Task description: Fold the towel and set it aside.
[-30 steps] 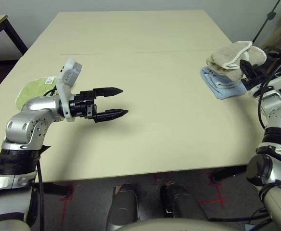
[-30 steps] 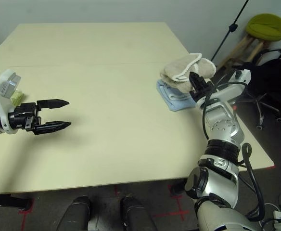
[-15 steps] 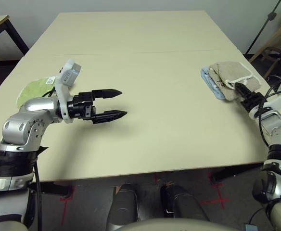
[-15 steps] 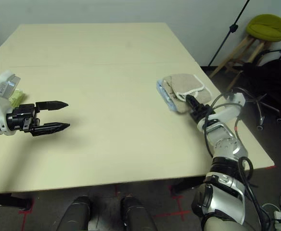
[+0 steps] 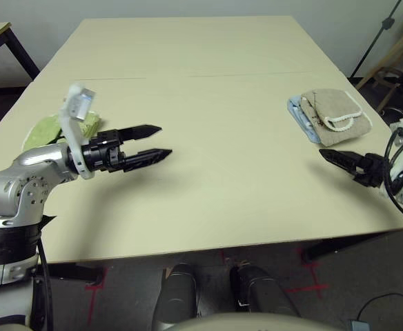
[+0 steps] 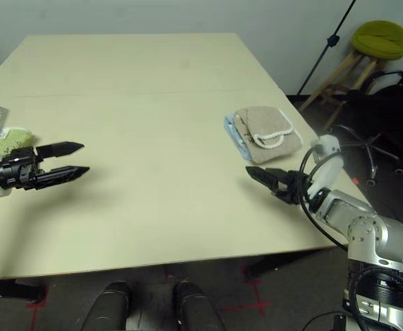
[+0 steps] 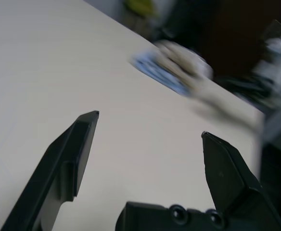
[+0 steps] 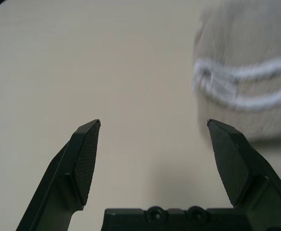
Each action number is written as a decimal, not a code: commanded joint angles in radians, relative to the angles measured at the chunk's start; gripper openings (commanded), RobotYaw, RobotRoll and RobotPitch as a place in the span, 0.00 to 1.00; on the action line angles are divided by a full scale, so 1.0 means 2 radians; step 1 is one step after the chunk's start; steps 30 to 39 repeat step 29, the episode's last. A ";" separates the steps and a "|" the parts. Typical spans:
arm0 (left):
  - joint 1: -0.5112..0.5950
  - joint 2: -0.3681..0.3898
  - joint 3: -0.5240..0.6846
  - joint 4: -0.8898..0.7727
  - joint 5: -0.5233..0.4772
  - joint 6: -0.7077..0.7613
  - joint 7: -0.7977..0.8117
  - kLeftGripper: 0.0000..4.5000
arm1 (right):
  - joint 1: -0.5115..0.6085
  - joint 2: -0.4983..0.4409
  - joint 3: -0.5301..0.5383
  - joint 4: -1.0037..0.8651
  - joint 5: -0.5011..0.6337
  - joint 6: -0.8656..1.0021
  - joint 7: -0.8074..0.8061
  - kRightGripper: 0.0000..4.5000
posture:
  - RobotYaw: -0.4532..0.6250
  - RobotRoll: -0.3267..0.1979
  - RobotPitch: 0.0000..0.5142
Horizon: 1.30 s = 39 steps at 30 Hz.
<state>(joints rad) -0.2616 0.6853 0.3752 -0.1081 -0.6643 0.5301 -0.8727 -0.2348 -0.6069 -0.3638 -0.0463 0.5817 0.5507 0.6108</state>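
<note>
The towel (image 5: 335,115), beige-grey terry with white stitched edging, lies folded at the table's right side, resting on a light blue folded cloth (image 5: 300,117). It also appears in the right wrist view as the towel (image 8: 249,72), beside the fingers. My right gripper (image 5: 336,158) is open and empty, hovering nearer the front edge than the towel and apart from it. My left gripper (image 5: 159,141) is open and empty over the left part of the table, pointing right.
A green folded cloth (image 5: 46,129) lies at the table's left edge behind my left arm. The table (image 5: 208,89) is bare across its middle and back. A stool (image 6: 377,41) and a stand are off the right side.
My right gripper has let go of the towel, left it flat on the blue cloth, and drawn back toward the front edge. The left gripper shifted slightly left.
</note>
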 commanded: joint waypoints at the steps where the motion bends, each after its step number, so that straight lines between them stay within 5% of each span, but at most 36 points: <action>1: 0.030 -0.032 0.024 0.016 0.059 -0.071 0.077 1.00 | 0.002 0.034 0.006 0.022 -0.056 -0.102 -0.033 0.99 | 0.53 0.62 0.26; 12: 0.059 -0.105 0.070 0.120 0.224 -0.300 0.305 1.00 | -0.003 0.147 -0.009 0.090 -0.106 -0.268 -0.127 0.99 | 0.54 0.62 0.24; 21: 0.083 -0.126 0.072 0.184 0.230 -0.376 0.341 1.00 | -0.040 0.144 -0.024 0.193 -0.146 -0.353 -0.203 0.99 | 0.53 0.62 0.22; 39: 0.081 -0.129 0.076 0.184 0.191 -0.369 0.332 1.00 | -0.039 0.142 -0.008 0.211 -0.145 -0.346 -0.189 0.99 | 0.53 0.62 0.23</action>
